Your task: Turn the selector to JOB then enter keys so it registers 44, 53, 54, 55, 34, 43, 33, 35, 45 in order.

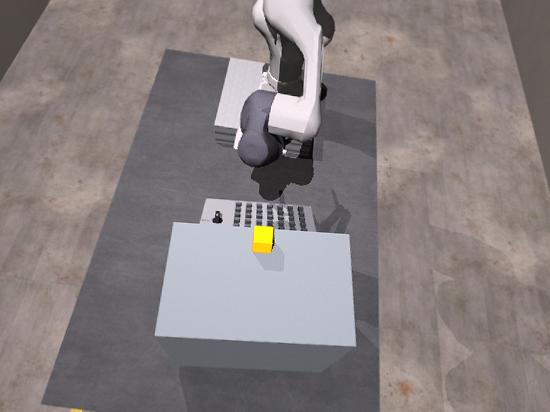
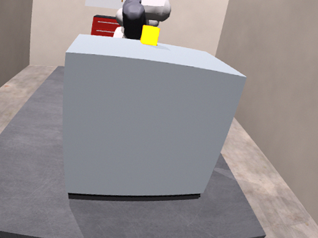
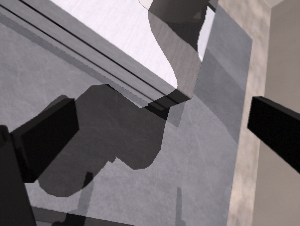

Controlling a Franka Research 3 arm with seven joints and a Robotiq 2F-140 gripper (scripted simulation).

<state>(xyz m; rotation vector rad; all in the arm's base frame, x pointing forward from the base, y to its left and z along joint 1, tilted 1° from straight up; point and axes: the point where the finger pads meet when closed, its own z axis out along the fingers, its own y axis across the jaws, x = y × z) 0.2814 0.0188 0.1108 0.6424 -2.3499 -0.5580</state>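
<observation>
basically, the gripper point(image 3: 163, 113) is spread as wide as it goes, with its two black fingers set well apart at either side of the wrist view and nothing held between them. no key or knob is being touched by it, and the gray tabletop point(image 1: 150, 181) point(image 2: 23, 160) point(image 3: 200, 165) and the arm's shadow are seen past the fingertips. flat, blocky pads are shown on the fingers, matte and dark. the key panel point(image 1: 224, 204) is placed on the table between the arm's base and a big box-shaped housing point(image 1: 257, 299) point(image 2: 149, 117), and its lower rows are hidden by the housing in the top view. small dark squarish keys point(image 1: 269, 217) are lined up in rows on the light gray panel, with the black selector knob point(image 1: 217, 217) set off to one side of them; its setting can't be made out. the housing is finished in smooth, pale blue-gray, and a bright yellow cube point(image 1: 263, 239) point(image 2: 150, 35) is seen at its top edge. the arm point(image 1: 295, 116) point(image 2: 154, 8) is covered in glossy white shells with a rounded dark gray wrist, while faint scratches are shown across the slate-like tabletop.
</observation>
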